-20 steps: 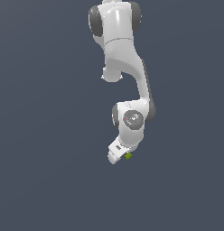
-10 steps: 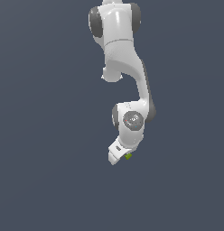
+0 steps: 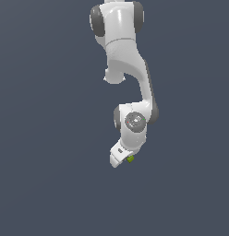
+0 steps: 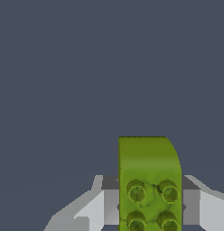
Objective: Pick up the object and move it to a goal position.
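The object is a tiny yellow-green block [image 3: 130,159] with round studs on its face. In the exterior view it peeks out beside the white gripper [image 3: 120,160] at the low end of the arm. In the wrist view the block [image 4: 149,180] stands between the two grey fingers [image 4: 93,207], which press on its sides. The gripper is shut on the block. Most of the block is hidden by the hand in the exterior view.
The white arm [image 3: 128,69] hangs down from the top of the exterior view over a plain dark grey ground [image 3: 51,161]. No other objects and no goal marker show in either view.
The gripper with the block has shifted very slightly; the hand sits a touch higher than just before. The grip has closed on the block.
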